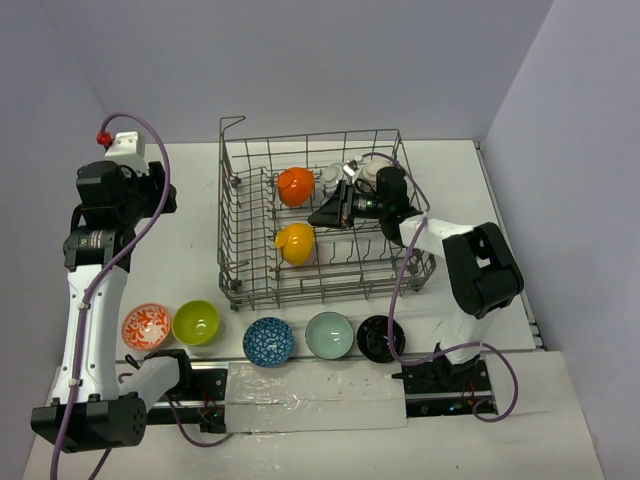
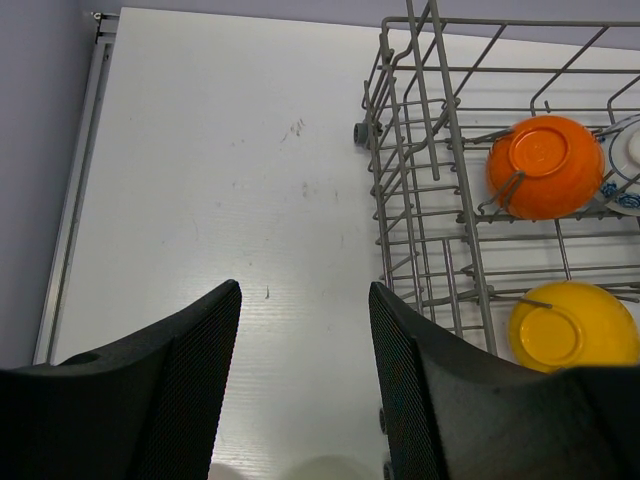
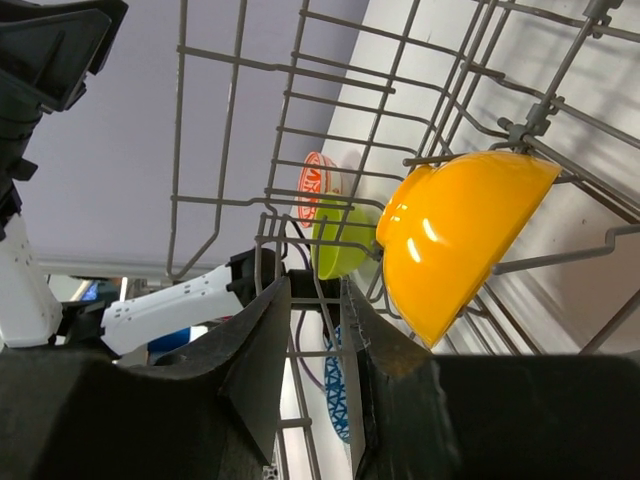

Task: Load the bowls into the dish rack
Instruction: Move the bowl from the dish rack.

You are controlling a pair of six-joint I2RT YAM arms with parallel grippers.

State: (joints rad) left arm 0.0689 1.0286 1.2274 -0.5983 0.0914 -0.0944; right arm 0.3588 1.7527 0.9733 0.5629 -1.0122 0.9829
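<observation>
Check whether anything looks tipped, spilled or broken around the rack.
Nothing stands out. The orange bowl and yellow bowl rest on edge among the tines of the rack, as loaded dishes should. Five more bowls stand upright in a row on the table. No spills or damage show.

Roughly nine bowls (image 1: 268, 341), two partly hidden, and one dish rack (image 1: 232, 262).

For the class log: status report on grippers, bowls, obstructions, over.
Left gripper open, empty, over table. Right gripper slightly open inside dish rack, beside yellow bowl. Five bowls on table, unloaded. No obstruction seen.
</observation>
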